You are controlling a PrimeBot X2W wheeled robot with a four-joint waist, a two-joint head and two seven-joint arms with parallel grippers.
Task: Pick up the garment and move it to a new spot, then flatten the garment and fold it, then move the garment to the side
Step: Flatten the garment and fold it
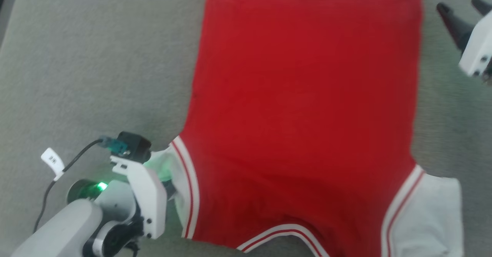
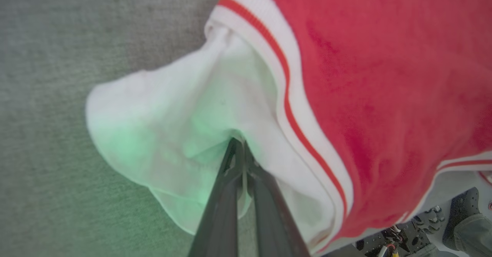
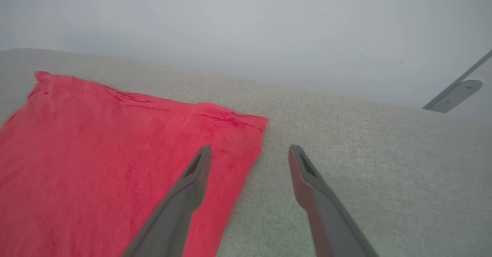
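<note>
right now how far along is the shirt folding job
Done, it seems: the garment lies spread nearly flat on the grey surface, its red body smooth. In hand: the left gripper is shut on the white sleeve, while the right gripper hangs open beside the far hem corner, holding nothing. Left: no fold shows yet, and the move to the side comes after that.

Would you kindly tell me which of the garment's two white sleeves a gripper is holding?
The left sleeve, bunched and pinched in the shut jaws of the left gripper. The right sleeve lies free; the right gripper hangs open, away from it.
</note>
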